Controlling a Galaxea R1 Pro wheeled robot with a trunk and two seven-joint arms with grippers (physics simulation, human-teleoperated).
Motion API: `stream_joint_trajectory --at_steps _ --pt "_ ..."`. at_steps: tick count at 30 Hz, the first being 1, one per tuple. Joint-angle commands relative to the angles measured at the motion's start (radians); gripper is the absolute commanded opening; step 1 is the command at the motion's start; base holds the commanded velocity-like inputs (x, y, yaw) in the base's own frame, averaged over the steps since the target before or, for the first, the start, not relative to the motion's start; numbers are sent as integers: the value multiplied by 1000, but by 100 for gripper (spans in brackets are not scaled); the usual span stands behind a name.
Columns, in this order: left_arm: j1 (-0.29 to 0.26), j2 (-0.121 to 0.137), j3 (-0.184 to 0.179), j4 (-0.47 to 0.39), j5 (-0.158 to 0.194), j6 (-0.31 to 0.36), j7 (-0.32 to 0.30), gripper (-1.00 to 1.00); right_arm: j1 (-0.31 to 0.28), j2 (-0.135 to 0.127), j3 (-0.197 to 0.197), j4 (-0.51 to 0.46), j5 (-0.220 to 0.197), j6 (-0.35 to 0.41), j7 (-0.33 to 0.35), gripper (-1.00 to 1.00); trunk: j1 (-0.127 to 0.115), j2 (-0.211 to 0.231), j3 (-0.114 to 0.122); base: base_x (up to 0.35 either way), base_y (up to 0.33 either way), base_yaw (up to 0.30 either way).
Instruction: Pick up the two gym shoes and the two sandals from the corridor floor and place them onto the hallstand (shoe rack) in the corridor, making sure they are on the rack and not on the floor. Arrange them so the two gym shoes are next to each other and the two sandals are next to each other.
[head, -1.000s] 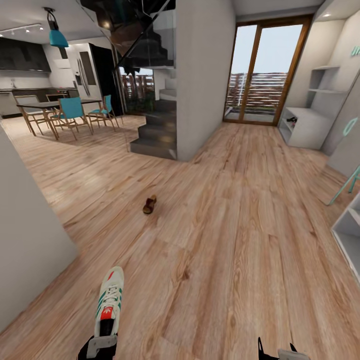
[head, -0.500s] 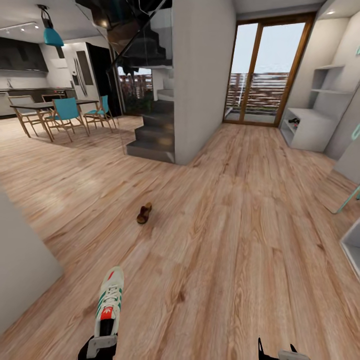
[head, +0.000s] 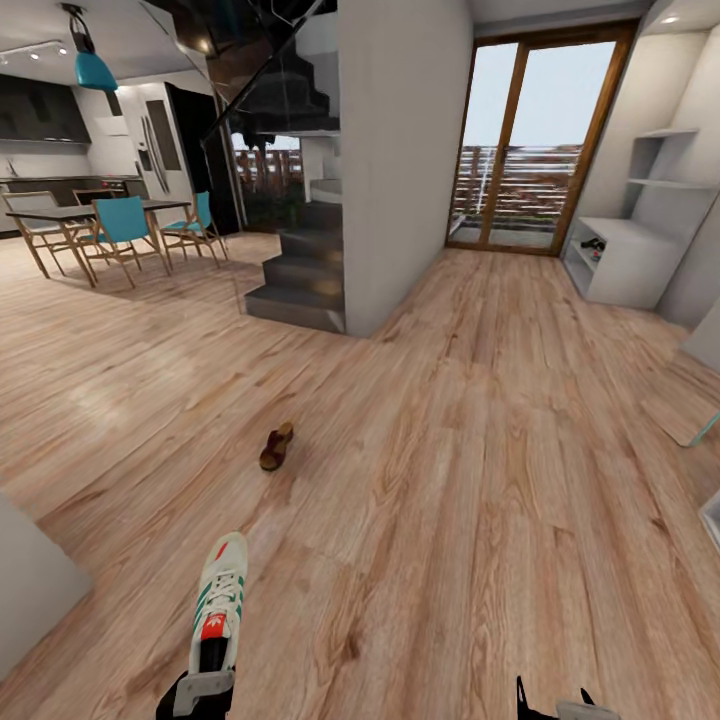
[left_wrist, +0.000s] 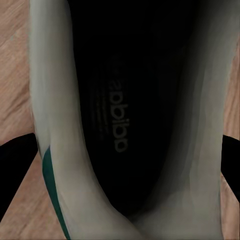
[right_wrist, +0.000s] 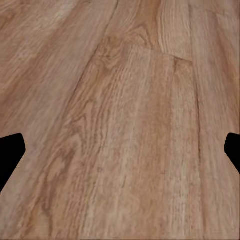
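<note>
While carried heel-first in the closed left gripper (head: 205, 690), white green-striped gym shoe (head: 219, 603) awaits racking; brown sandal (head: 276, 446) lies well short of grey hallstand (head: 622, 262); right gripper (head: 560, 703) spread, empty.

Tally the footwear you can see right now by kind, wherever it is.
Gym shoes: 1, held in the left gripper, the gym shoe.
Sandals: 1, the sandal lying on the corridor floor.
Dark shapes on the hallstand lower shelf: too small to tell.
Total: 2 clearly identifiable.
</note>
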Motion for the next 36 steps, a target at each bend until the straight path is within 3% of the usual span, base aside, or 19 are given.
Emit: stream_joint_trajectory --at_steps 1,26,36 --pt "-1 0 8 1 -7 -4 -4 -100 -1 0 -2 1 7 -2 -4 100 0 0 -1 335 -88 0" --pt "0 0 8 1 -7 -4 -4 -100 -1 0 -2 1 5 -2 -5 100 0 0 -1 319 -118 2" --pt "0 0 8 0 -7 -4 -4 -100 -1 0 -2 1 5 -2 -6 100 0 0 3 307 -131 207"
